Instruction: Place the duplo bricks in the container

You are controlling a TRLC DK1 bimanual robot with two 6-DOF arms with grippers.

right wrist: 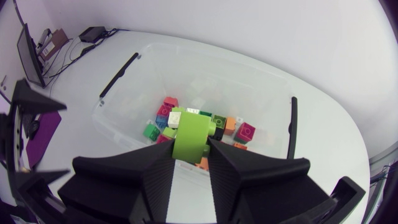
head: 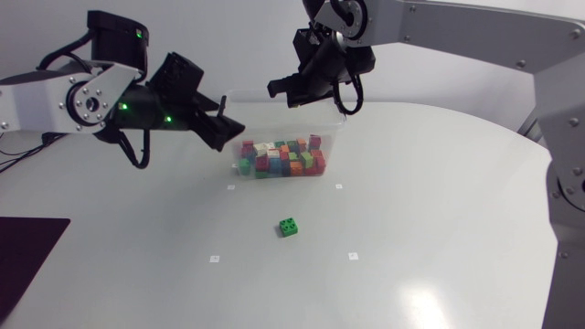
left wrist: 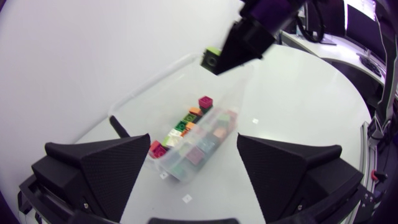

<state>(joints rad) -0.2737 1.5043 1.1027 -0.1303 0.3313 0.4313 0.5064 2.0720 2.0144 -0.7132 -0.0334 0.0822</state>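
Note:
A clear plastic container (head: 336, 137) stands at the table's middle back, holding several coloured duplo bricks (head: 283, 158). One green brick (head: 289, 227) lies alone on the table in front of it. My right gripper (head: 280, 90) hangs over the container's far side, shut on a lime-green brick (right wrist: 193, 134); the container (right wrist: 205, 50) lies straight below it. My left gripper (head: 228, 132) hovers at the container's left end, open and holding nothing. In the left wrist view the gripper (left wrist: 193, 168) frames the container (left wrist: 134, 99), with the lime brick (left wrist: 213, 59) above.
A dark mat (head: 27, 256) lies at the table's front left corner. Small white marks (head: 215, 260) dot the tabletop around the lone green brick. Black handle clips (right wrist: 292, 127) sit on the container's ends.

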